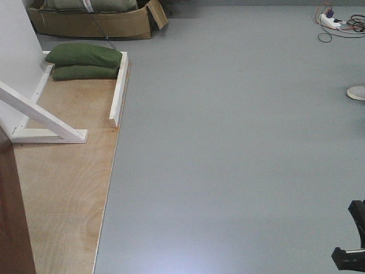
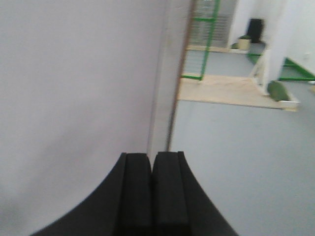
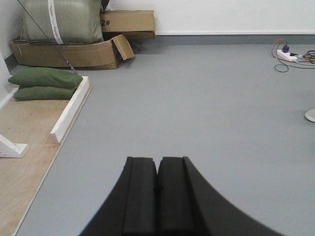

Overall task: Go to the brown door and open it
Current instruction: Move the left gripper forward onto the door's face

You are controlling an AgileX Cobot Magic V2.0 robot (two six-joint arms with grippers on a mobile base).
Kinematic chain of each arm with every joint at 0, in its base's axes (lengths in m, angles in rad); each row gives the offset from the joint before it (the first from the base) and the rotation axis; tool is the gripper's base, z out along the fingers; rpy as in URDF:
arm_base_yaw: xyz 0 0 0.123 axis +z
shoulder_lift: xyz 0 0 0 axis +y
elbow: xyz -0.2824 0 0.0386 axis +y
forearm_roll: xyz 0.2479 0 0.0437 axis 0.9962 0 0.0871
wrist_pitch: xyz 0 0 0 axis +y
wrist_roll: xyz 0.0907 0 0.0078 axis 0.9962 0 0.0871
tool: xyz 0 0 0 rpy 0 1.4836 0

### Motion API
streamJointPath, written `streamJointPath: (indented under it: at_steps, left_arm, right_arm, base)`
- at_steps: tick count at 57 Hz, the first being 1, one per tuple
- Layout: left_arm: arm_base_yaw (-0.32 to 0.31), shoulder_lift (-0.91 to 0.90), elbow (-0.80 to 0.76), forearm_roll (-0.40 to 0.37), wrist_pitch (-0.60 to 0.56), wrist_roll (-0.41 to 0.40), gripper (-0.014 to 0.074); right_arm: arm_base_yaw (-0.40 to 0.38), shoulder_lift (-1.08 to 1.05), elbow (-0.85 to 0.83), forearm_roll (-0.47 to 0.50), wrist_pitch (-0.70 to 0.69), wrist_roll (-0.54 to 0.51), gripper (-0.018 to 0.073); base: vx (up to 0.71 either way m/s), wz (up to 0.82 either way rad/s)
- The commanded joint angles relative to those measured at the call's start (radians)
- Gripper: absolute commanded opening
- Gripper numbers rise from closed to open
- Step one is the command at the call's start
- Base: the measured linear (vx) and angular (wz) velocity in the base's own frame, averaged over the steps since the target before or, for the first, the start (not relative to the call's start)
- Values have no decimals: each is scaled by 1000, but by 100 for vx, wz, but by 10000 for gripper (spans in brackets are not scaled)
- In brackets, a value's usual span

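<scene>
A strip of the reddish-brown brown door [image 1: 11, 217] shows at the bottom-left edge of the front view; its handle is out of view. In the left wrist view my left gripper [image 2: 152, 156] is shut on nothing, its pads pressed together. It faces a white wall panel [image 2: 78, 88] with a thin brown edge [image 2: 183, 59] along the panel's right side, blurred. My right gripper [image 3: 158, 160] is also shut and empty, over bare grey floor [image 3: 206, 108]. A black part of my right arm [image 1: 351, 257] sits at the bottom-right corner of the front view.
A plywood sheet [image 1: 63, 188] lies left, carrying white wooden braces [image 1: 45, 120] and two green sandbags [image 1: 84, 61]. A cardboard box [image 1: 94, 24] stands behind them. A power strip with cables [image 1: 336, 23] and a white shoe [image 1: 357, 92] are at the right.
</scene>
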State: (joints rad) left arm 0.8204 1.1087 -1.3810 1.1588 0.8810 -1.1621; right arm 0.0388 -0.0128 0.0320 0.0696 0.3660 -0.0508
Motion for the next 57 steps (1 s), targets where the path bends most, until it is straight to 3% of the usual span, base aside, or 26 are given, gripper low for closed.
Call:
streamJointPath:
  at_steps: [1,9,21,41,57]
  left_arm:
    - [1,-3,-28,34,-201,-12,31]
    - [-1,3,-28,-28,-375,-10,31]
    - [-16,3,-28,-223,-543,20,31]
    - [-209,41,-27,-447,-661,22,31]
    - [-382,62,-27,-445,-729,25,31]
  right_arm:
    - [0,-6,4,-3,-75,-6,0]
    - [0,-6,4,-3,-75,-6,0]
    - [0,-6,4,-3,-75,-6,0]
    - [0,-6,4,-3,-75,-6,0]
    - [0,-6,4,-3,-75,-6,0]
  base:
    - [0,0]
    - [0,0]
    - [0,0]
    - [0,0]
    - [0,0]
